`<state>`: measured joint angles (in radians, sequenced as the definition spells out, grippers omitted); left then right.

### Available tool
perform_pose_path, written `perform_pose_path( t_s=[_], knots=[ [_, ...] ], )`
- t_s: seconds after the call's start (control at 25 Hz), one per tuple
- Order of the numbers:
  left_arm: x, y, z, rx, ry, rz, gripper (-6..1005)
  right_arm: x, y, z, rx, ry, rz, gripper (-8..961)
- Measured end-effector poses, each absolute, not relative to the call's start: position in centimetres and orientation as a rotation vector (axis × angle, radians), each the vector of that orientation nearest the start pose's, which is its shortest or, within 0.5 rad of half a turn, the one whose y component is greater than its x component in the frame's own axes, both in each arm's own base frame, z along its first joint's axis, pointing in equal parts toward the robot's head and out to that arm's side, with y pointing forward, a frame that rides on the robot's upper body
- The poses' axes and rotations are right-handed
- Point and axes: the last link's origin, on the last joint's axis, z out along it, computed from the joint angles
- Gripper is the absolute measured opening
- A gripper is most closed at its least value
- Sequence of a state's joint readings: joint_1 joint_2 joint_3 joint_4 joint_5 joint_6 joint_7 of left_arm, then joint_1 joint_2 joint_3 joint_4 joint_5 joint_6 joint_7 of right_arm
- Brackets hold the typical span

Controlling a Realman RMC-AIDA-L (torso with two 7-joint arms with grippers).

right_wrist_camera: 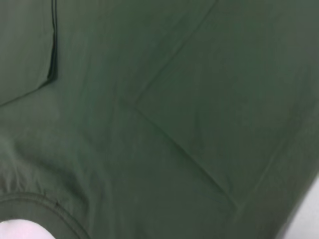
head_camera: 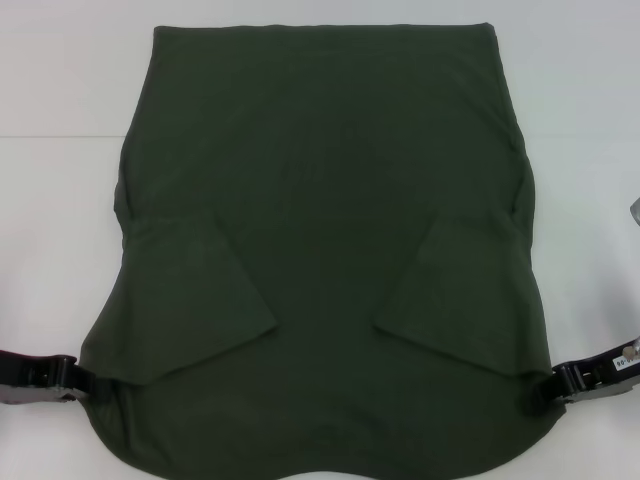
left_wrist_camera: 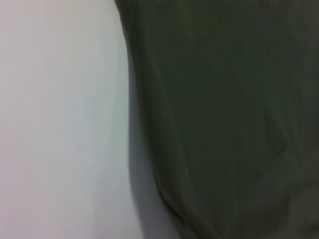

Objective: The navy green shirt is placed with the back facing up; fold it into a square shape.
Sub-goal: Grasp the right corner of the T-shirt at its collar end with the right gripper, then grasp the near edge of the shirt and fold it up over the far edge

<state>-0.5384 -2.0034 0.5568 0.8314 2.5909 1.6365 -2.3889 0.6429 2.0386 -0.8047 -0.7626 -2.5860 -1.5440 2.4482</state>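
The navy green shirt (right_wrist_camera: 164,99) fills nearly the whole right wrist view. A folded-in sleeve (right_wrist_camera: 234,104) lies flat on the body, its edges meeting at a corner. A ribbed curved hem borders a small patch of white counter (right_wrist_camera: 17,230).

Navy green shirt (head_camera: 330,200), plain back up, spread flat, both sleeves folded inward
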Motion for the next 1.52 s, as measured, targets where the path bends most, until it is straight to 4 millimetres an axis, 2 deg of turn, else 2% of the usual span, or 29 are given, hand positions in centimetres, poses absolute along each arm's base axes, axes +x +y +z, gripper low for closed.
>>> perform_pose_path(
  t_s=[0.16, 0.28, 0.6, 1.0, 1.52],
  knots=[
    [-33.1, 31.2, 5.3, -2.208, -1.909, -0.071, 89, 29.1, 33.8, 0.5, -2.387, 1.781, -0.165, 286],
    [-33.0, 31.3, 5.4, -2.208, -1.909, -0.075, 90, 29.1, 33.8, 0.5, -2.389, 1.779, -0.164, 74],
    [-33.1, 31.3, 5.5, -2.215, -1.903, -0.08, 94, 28.9, 33.8, 1.0, -2.425, 1.759, -0.17, 72],
    [-32.9, 30.5, 6.5, -2.275, -1.923, -0.056, 98, 27.6, 32.8, 2.1, -2.611, 1.679, -0.227, 71],
    [-32.4, 27.6, 6.9, -2.438, -2.062, 0.008, 103, 26.9, 30.4, 2.4, -2.859, 1.59, -0.34, 72]
  ],
)
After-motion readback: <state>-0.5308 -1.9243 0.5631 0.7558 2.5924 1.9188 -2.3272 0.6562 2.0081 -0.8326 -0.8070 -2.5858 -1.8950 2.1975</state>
